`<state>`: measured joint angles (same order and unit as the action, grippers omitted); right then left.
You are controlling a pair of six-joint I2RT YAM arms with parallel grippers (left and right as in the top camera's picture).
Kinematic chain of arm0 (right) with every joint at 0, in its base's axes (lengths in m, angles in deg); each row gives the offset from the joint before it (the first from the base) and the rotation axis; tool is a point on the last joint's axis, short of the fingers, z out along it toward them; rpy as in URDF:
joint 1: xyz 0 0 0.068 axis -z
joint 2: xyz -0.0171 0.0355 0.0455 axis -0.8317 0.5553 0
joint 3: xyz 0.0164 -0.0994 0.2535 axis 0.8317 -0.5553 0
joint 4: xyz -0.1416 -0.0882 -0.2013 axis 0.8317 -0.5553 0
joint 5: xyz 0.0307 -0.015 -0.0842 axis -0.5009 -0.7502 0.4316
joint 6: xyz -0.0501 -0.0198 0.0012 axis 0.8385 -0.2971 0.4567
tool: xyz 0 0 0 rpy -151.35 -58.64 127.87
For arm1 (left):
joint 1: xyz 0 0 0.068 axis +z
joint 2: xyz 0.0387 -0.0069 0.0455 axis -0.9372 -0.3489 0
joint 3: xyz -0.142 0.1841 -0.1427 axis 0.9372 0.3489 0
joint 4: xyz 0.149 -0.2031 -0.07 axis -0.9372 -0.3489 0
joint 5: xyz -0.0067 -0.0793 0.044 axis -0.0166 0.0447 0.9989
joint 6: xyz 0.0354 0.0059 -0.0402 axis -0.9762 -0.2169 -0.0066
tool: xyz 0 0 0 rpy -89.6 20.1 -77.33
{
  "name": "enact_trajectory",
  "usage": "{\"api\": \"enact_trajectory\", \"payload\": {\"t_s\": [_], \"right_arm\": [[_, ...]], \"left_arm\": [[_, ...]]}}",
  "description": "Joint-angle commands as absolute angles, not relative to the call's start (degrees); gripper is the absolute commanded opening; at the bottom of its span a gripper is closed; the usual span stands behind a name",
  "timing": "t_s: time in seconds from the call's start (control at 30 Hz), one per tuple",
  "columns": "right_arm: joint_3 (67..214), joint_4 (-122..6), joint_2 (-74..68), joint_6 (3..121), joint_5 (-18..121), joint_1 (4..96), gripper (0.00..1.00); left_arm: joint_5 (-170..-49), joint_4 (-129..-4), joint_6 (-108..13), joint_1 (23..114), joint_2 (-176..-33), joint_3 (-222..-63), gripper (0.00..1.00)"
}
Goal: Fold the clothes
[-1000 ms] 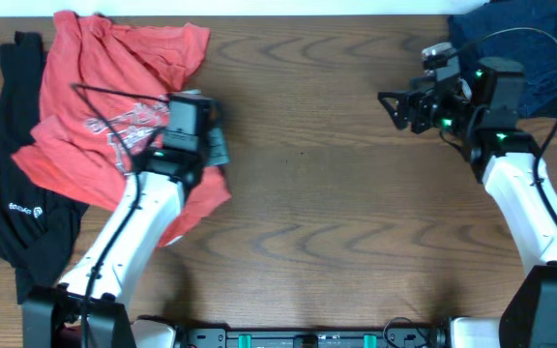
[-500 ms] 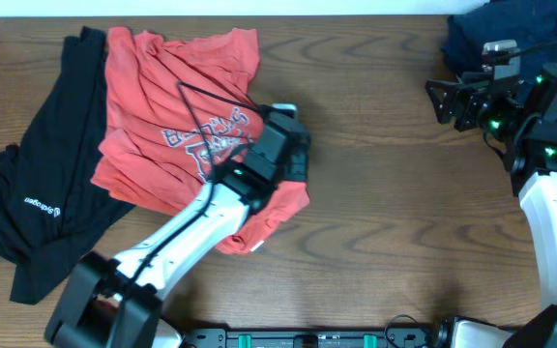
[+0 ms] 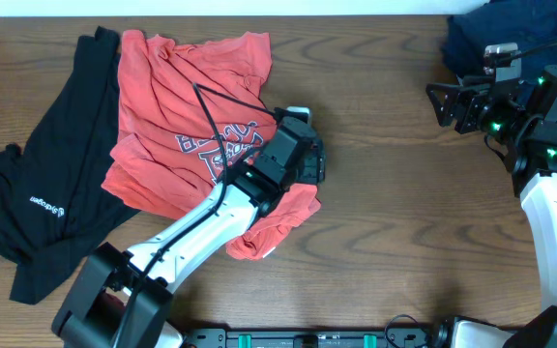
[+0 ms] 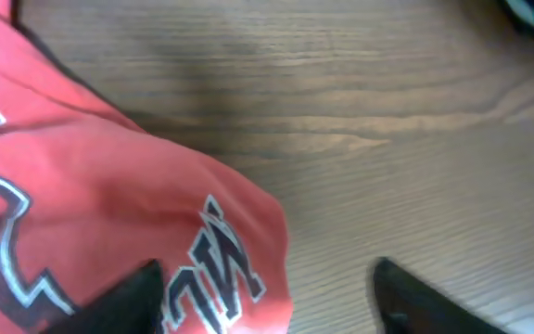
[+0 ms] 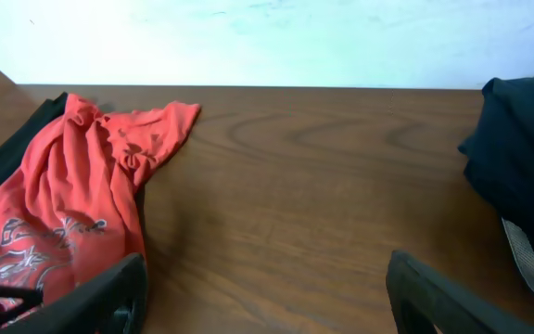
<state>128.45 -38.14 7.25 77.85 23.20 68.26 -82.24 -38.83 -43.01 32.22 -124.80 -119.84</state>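
Observation:
A red-orange T-shirt (image 3: 187,126) with varsity lettering lies crumpled left of the table's middle. A black top (image 3: 37,193) with a small white logo lies partly under its left side. My left gripper (image 3: 309,164) hovers over the shirt's right edge. In the left wrist view its jaws (image 4: 276,314) stand wide open, with the shirt's lettered edge (image 4: 156,232) loose below and between them. My right gripper (image 3: 439,104) is open in the air at the far right, gripping nothing. The right wrist view shows its fingers (image 5: 100,297) apart over bare wood, with the T-shirt (image 5: 63,204) far off.
A dark blue garment (image 3: 486,29) is heaped at the back right corner, close behind the right gripper, and shows as the dark garment (image 5: 517,158) in the right wrist view. Bare wooden table (image 3: 404,213) spans the space between the arms. The left arm lies across the shirt's lower right part.
The left gripper dragged the red shirt to the right, then opened and let it go. The right arm shifted right at first and has since stayed still.

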Motion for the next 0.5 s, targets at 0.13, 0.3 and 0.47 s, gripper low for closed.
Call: {"api": "enact_trajectory", "payload": {"t_s": [0.13, 0.3, 0.47], "right_arm": [[129.52, -38.38, 6.29, 77.28, 22.92, 68.63, 0.82], [129.52, -38.43, 6.29, 77.26, 22.9, 68.63, 0.83], [129.52, -38.82, 6.31, 77.26, 22.9, 68.61, 0.84]], "left_arm": [[-81.19, -44.36, -47.75, 45.81, -113.88, -121.02, 0.83], [-80.14, -50.02, -50.27, 60.46, -111.76, -121.02, 0.83], [-78.85, -53.8, -50.27, 73.55, -115.97, -121.0, 0.83]]}}
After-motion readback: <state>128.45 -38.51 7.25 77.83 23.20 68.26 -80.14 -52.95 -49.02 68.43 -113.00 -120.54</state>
